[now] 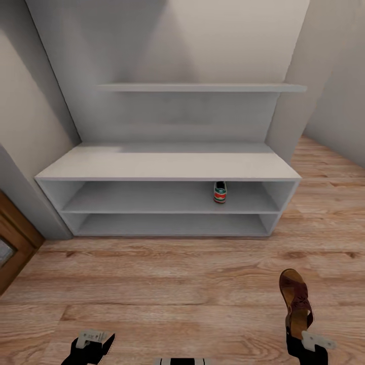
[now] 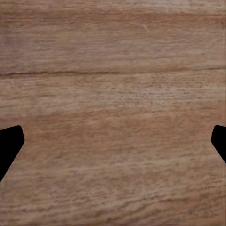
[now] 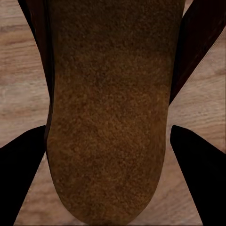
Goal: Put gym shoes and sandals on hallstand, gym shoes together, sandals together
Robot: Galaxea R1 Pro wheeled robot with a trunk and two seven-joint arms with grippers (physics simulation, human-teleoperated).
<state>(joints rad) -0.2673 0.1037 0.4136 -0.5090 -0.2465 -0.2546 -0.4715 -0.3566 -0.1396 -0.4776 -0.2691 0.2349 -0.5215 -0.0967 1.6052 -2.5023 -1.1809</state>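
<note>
Matt wood-grain corridor floor (image 1: 152,284); rough, suede-like brown sandal (image 1: 296,299); smooth matt hallstand (image 1: 167,165).

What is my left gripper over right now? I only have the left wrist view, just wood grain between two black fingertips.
Observer: Bare corridor floor. In the head view the left gripper hangs low in front of the hallstand, open and empty.
Operator: Is the other arm carrying anything?
Observer: Yes, the right gripper is shut on a brown sandal, held up off the floor with its toe pointing toward the hallstand.
Operator: Anything on the rack yet?
Observer: One gym shoe sits on the upper of the two low open shelves, right of centre. The bench top is bare.
</note>
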